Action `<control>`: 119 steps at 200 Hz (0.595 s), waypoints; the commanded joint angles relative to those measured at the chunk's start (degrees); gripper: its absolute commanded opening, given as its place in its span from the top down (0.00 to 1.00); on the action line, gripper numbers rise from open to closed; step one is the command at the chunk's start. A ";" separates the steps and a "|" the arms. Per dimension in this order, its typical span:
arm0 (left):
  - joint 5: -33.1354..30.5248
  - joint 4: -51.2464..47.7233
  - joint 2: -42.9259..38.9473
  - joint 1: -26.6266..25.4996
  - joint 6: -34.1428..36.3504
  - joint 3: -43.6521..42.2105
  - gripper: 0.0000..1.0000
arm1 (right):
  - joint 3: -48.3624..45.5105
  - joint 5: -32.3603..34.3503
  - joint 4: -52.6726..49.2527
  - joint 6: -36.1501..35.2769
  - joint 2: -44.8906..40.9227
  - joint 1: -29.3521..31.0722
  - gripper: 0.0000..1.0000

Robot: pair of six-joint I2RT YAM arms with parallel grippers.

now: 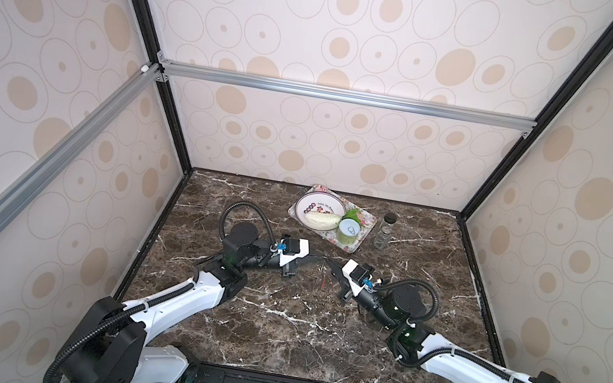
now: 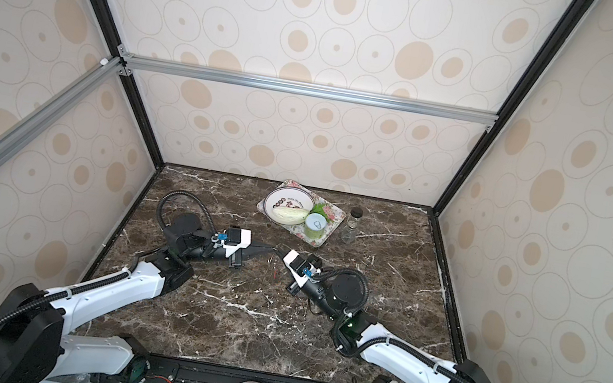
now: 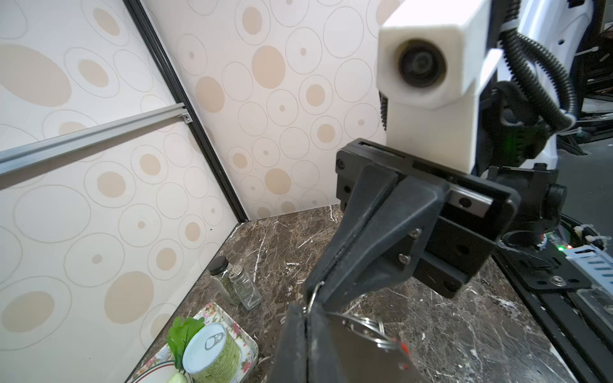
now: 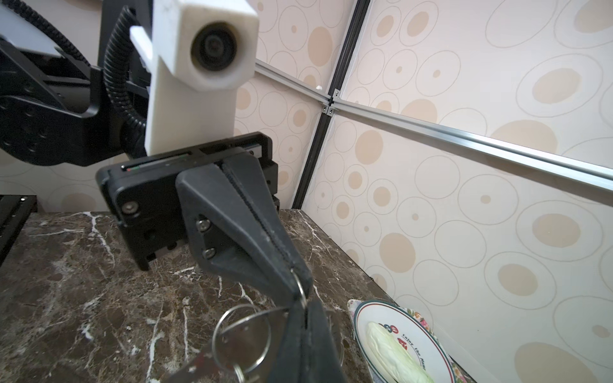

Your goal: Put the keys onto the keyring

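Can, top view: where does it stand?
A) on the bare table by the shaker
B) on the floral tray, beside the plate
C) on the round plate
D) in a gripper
B: in a top view the can stands upright on the floral tray, next to the plate rather than on it.

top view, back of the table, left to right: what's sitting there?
White plate → green can → glass shaker jar. The floral tray lies under the first two and spans both, so it has no place in the order.
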 commanded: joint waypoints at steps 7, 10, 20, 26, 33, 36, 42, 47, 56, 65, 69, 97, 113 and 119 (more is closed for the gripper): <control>4.68 12.34 -2.09 -3.66 -7.29 -2.30 1.00 | 2.84 4.60 -1.04 -2.93 2.97 1.27 0.97; 4.51 12.61 -2.25 -3.79 -7.29 -2.55 1.00 | 2.91 5.19 -1.02 -2.75 3.09 1.35 0.96; 4.17 12.68 -2.83 -3.84 -6.89 -3.05 1.00 | 3.26 6.80 -0.85 -2.21 3.39 1.35 0.91; 3.33 12.87 -3.13 -3.94 -7.42 -3.23 1.00 | 3.40 7.67 -0.73 -2.03 3.60 1.44 0.91; 2.20 13.26 -3.34 -4.01 -8.19 -3.36 1.00 | 3.69 8.44 -0.83 -1.75 3.74 1.38 0.91; 1.78 13.42 -3.37 -4.07 -8.55 -3.39 1.00 | 3.77 8.71 -0.91 -1.70 3.81 1.38 0.91; 1.03 13.85 -3.31 -4.08 -9.42 -3.33 1.00 | 4.10 9.02 -0.93 -1.57 3.97 1.51 0.90; 0.81 13.89 -3.18 -4.03 -9.92 -3.19 1.00 | 4.25 9.19 -0.93 -1.56 4.18 1.55 0.89; 0.80 13.89 -2.73 -4.10 -10.84 -2.77 1.00 | 4.55 9.48 -0.89 -1.65 4.46 1.76 0.88; 0.92 13.94 -2.17 -4.10 -11.88 -2.11 1.00 | 4.83 9.53 -0.59 -1.95 4.62 1.97 0.90; 1.16 13.92 -1.87 -4.10 -12.37 -1.79 1.00 | 4.84 9.51 -0.45 -2.08 4.79 2.12 0.91; 0.80 13.41 -1.22 -4.10 -13.73 -0.75 1.00 | 5.48 11.55 0.21 -3.56 5.51 3.58 0.95; -0.46 13.69 -1.52 -4.08 -14.37 -0.94 1.00 | 5.55 12.01 0.39 -4.32 5.89 3.93 0.95; -0.77 13.58 -1.73 -4.10 -14.32 -0.91 1.00 | 5.43 11.73 0.47 -4.54 5.99 4.02 0.95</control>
